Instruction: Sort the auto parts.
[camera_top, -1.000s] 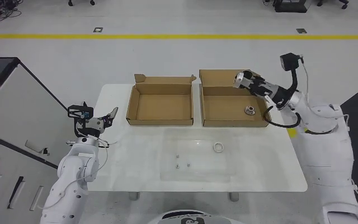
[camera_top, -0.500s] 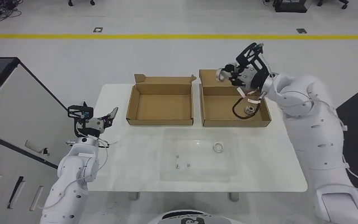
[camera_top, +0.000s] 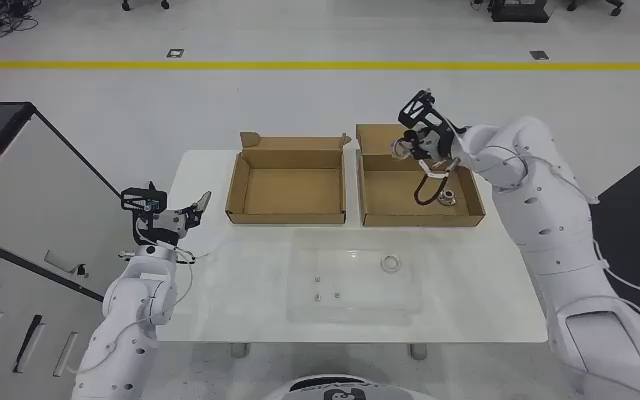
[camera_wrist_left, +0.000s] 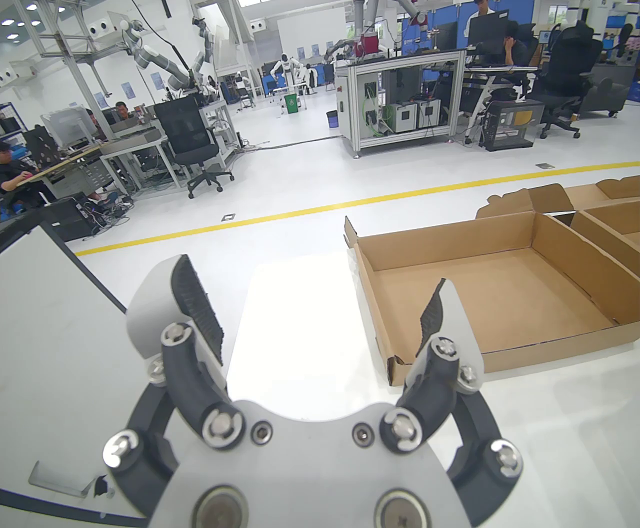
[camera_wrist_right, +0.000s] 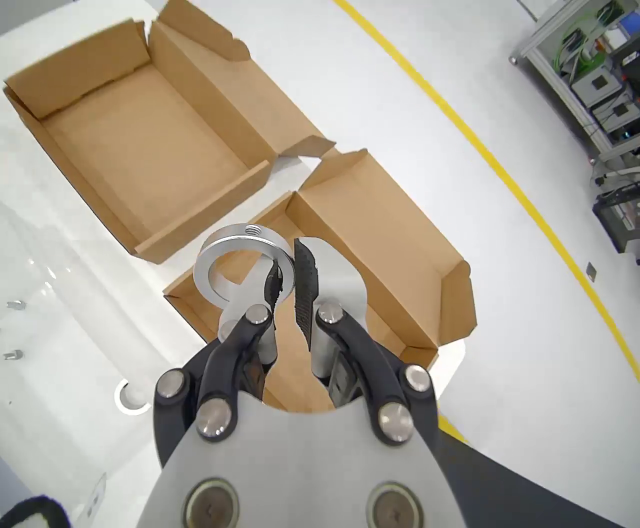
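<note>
My right gripper (camera_wrist_right: 289, 272) is shut on a silver metal ring (camera_wrist_right: 243, 265) with a threaded hole in its rim, pinching one side of it. In the top view that gripper (camera_top: 405, 148) hangs over the far left corner of the right cardboard box (camera_top: 415, 215). A small round metal part (camera_top: 449, 196) lies in this box near its right wall. The left cardboard box (camera_top: 288, 190) holds nothing. My left gripper (camera_wrist_left: 320, 305) is open at the table's left edge (camera_top: 188, 212), short of the left box (camera_wrist_left: 490, 295).
A clear plastic tray (camera_top: 350, 310) lies on the near middle of the white table. On it rest a white ring (camera_top: 390, 263) and three small screws (camera_top: 318, 279). A grey panel (camera_top: 40, 190) stands left of the table.
The right arm has swung left and raised its elbow, carrying the gripper from the right box's far right side to its far left corner. The left arm has stayed put.
</note>
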